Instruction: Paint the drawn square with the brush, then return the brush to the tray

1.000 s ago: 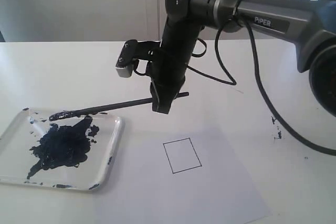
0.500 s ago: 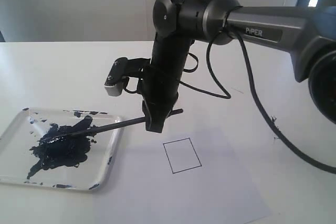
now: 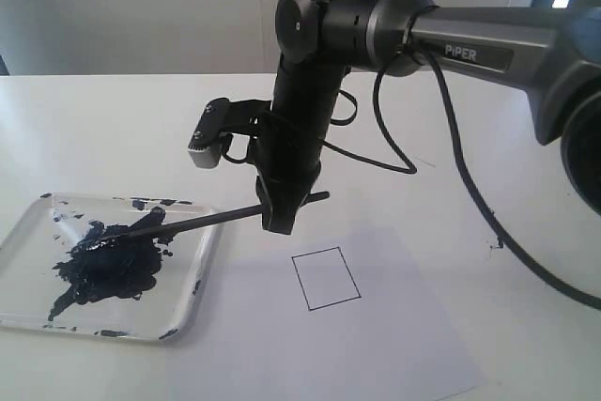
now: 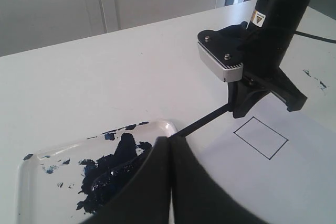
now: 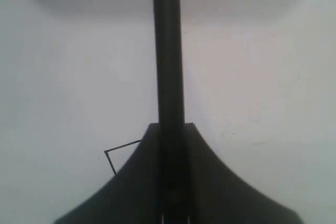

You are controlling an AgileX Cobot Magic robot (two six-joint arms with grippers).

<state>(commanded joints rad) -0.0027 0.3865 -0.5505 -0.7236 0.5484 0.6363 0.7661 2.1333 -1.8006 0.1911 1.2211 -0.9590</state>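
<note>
Brush (image 3: pixel 202 221), gripped by right end effector (image 3: pixel 279 223), rests tip-down in tray (image 3: pixel 33 237).

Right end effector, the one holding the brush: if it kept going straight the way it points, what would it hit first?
It points down, so the right end effector would probably meet the table or the paper at its edge, between the tray and the drawn square; depth is unclear.
</note>
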